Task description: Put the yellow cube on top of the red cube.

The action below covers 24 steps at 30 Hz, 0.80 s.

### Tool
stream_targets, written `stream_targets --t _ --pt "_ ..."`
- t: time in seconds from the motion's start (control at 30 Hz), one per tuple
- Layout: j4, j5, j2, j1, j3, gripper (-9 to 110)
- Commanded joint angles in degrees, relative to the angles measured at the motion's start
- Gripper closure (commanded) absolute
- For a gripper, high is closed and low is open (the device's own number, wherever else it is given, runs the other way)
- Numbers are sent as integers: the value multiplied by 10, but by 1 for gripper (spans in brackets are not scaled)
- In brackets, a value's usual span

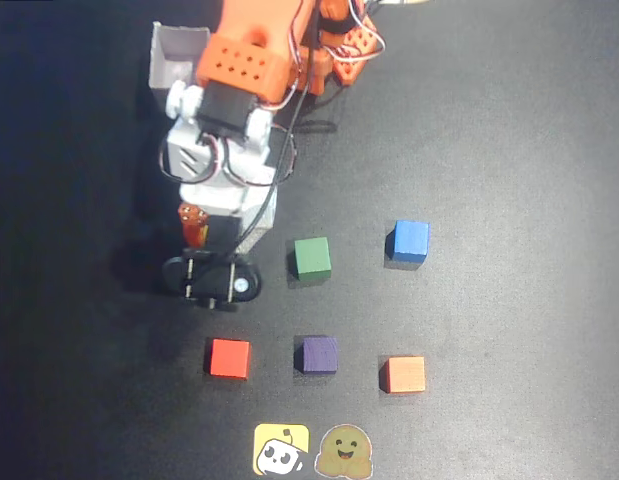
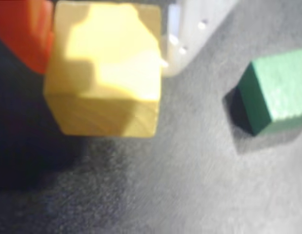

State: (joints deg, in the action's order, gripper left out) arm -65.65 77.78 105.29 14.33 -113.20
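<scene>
In the wrist view the yellow cube (image 2: 104, 73) sits between an orange finger (image 2: 24, 29) on its left and a white finger (image 2: 190, 29) on its right. My gripper (image 2: 107, 48) is shut on it. The cube is clear of the mat. In the overhead view the arm and the black wrist camera hide the yellow cube. The gripper (image 1: 217, 252) is there at the left, above the red cube (image 1: 229, 357), which rests alone on the black mat about a cube's width below the camera.
A green cube (image 1: 311, 257) (image 2: 275, 90) lies just right of the gripper. Blue (image 1: 408, 241), purple (image 1: 317, 353) and orange (image 1: 403, 374) cubes lie further right. Two flat stickers (image 1: 281, 450) lie at the bottom edge. A grey box (image 1: 174, 55) stands beside the arm's base.
</scene>
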Motion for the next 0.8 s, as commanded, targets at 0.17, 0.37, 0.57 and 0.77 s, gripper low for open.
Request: stream_targets --t 0.17,0.37,0.57,0.77 --pt "-4 16 -60 -11 98 97" --pt "-11 31 -112 -15 155 97" --pt "-15 45 -159 -19 211 97" --pt "-18 52 -201 -26 260 97"
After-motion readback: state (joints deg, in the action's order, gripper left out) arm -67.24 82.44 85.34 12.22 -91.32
